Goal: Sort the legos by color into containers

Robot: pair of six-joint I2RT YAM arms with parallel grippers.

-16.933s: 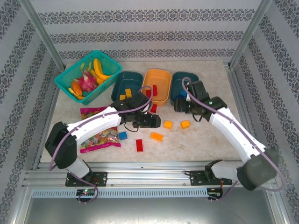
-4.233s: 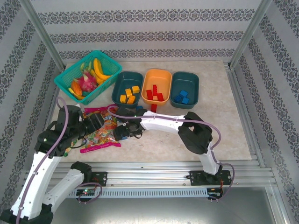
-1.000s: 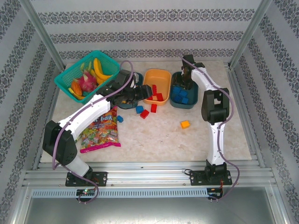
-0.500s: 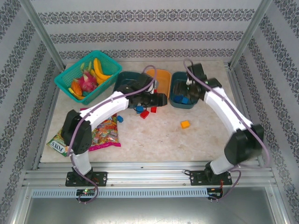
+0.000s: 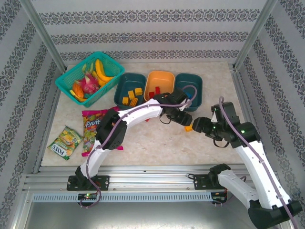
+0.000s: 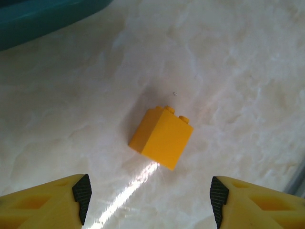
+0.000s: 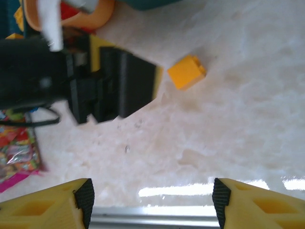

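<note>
Small orange-yellow plastic lego brick [image 6: 161, 137] lies on pale marbled surface [image 6: 248, 57], apart from dark teal plastic tray [image 6: 43, 14]. My left jaws wide, empty, lined up on it; right jaws wide, empty. I reckon light, rigid, slick: pinch flat sides.

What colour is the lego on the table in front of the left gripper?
Orange-yellow. The lego shows best in the left wrist view.
</note>
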